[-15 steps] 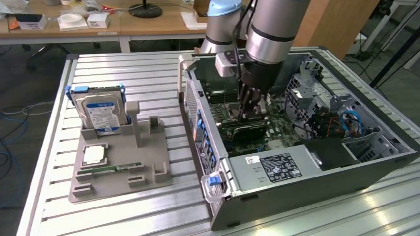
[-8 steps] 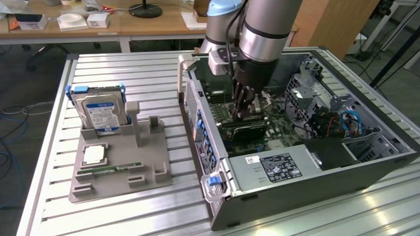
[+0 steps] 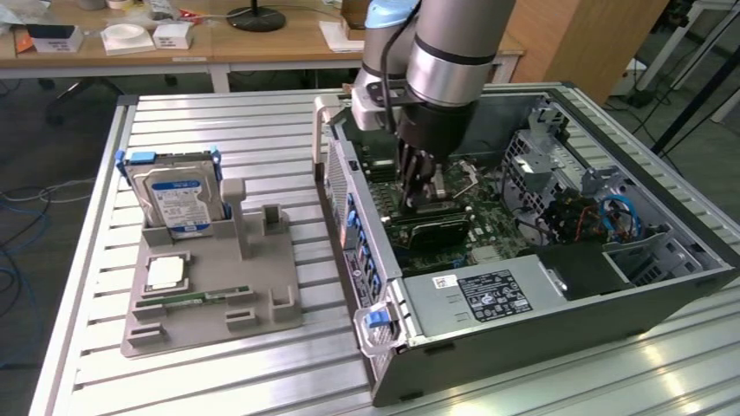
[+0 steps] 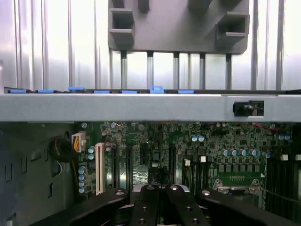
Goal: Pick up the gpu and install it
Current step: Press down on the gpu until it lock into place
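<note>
- Claw [image 3: 418, 178] reaches down into the open computer case [image 3: 647, 295], its fingers [image 4: 146, 200] drawn together; we cannot tell whether they pinch anything.
- We judge the gpu [image 3: 431, 231] to be the dark card lying just below the claw on the motherboard [image 4: 207, 141], toward the case's power-supply end.
- On the slatted table [image 3: 197, 117], the hard drive [image 3: 173, 198] stands upright in the grey fixture [image 3: 260, 299], kept ready.

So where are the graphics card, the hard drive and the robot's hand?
gpu [image 3: 428, 232]: exterior view, its black face inside the case.
hard drive [image 3: 176, 201]: exterior view, its blue-white label.
hand [image 4: 161, 189]: wrist view, where its fingertips draw together.
</note>
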Robot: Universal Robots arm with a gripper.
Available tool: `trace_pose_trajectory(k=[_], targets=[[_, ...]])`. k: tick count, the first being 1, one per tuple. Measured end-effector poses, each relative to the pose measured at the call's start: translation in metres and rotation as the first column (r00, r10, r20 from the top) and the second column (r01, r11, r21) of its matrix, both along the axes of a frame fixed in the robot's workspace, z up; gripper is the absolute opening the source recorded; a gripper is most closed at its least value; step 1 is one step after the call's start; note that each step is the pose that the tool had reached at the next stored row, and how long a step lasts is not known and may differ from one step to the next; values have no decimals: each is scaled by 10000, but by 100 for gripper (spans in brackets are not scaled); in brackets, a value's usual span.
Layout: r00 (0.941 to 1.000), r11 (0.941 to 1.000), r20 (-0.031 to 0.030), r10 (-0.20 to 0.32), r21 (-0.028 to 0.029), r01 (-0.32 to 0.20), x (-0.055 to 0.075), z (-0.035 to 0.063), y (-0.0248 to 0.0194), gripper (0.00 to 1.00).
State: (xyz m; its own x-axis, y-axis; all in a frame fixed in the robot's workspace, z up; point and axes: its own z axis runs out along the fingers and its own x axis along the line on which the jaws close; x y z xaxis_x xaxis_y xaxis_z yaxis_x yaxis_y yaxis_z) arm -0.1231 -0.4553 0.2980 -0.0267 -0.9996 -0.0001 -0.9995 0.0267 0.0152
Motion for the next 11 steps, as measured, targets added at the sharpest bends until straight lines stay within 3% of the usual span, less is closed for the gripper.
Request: trace_pose_trajectory(k=[7,11], targets=[[10000,10000,-4,0,-1,0,-142,24,0,11],[10000,10000,-41,0,0,0,-209,32,0,11]])
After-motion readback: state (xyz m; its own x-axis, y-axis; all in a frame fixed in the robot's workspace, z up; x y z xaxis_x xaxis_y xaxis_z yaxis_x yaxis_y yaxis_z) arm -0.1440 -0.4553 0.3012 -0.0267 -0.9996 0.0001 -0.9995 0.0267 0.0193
